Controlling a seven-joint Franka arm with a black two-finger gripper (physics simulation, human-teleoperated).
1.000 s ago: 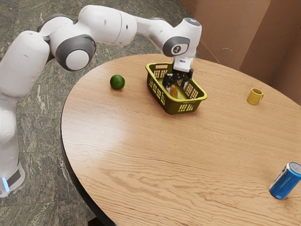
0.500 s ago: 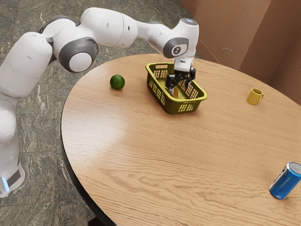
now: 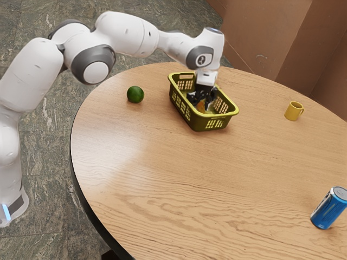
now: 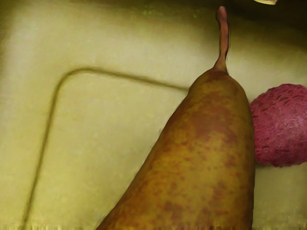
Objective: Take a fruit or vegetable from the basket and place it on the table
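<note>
Inside the green basket my gripper is lowered, open, its two black fingers spread apart. A yellow-brown pear lies low in the basket, between and just under the fingers, partly hidden by them. In the wrist view the pear is large beneath my hand, its stem pointing away and its wide end cut off by the picture's edge. A rough red, round fruit rests beside the pear on the basket floor.
On the wooden table, a round green fruit lies outside the basket, toward the exterior view's left. A yellow mug and a blue can stand toward the exterior view's right. The basket's raised walls surround my fingers.
My hand has shifted slightly toward the exterior view's left and, since half a second ago, come lower into the basket, with its fingers turned a little. The basket and green fruit have stayed put.
</note>
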